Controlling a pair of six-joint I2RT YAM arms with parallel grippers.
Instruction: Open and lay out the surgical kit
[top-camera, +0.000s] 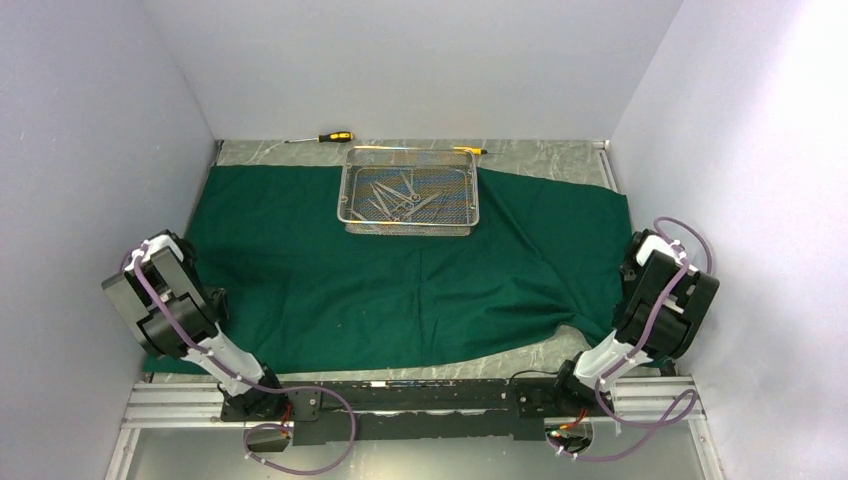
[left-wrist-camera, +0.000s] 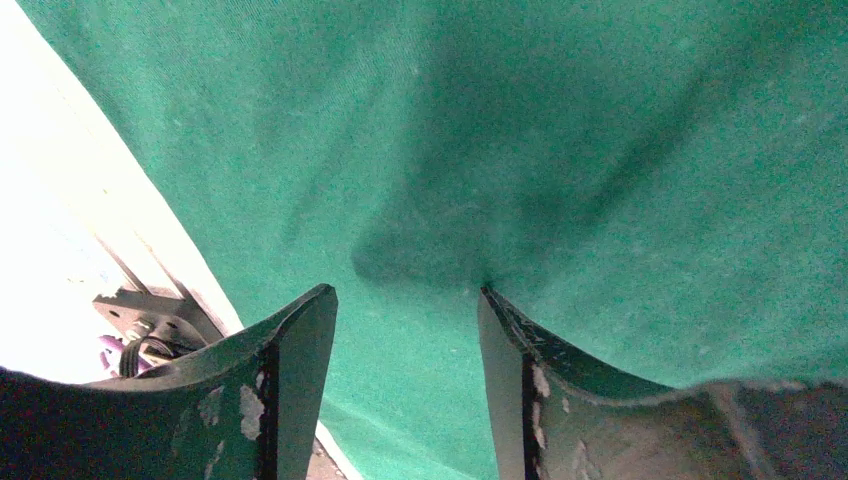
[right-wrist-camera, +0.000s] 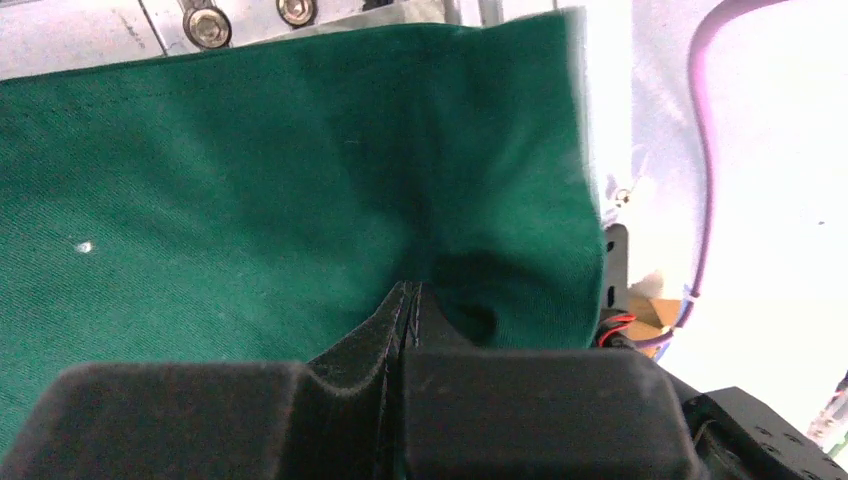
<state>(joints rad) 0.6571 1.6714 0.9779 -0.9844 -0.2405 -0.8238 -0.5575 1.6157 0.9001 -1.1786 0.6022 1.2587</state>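
The dark green cloth (top-camera: 400, 280) lies spread over most of the table. On its far middle stands the silver wire-mesh tray (top-camera: 345, 195), with several steel instruments (top-camera: 405, 198) inside. My left arm (top-camera: 155, 300) is folded over the cloth's near left corner. There the left gripper (left-wrist-camera: 405, 290) hangs open just above the cloth (left-wrist-camera: 560, 150), nothing between its fingers. My right arm (top-camera: 660, 295) is at the cloth's near right corner. The right gripper (right-wrist-camera: 410, 285) is shut, its tips buried in a pucker of the cloth (right-wrist-camera: 250, 170).
A yellow-and-black screwdriver (top-camera: 328, 136) lies on the bare table behind the cloth, and another yellow handle (top-camera: 470, 150) shows behind the tray. Grey walls close in on three sides. An aluminium rail (top-camera: 180, 400) carries the arm bases along the near edge.
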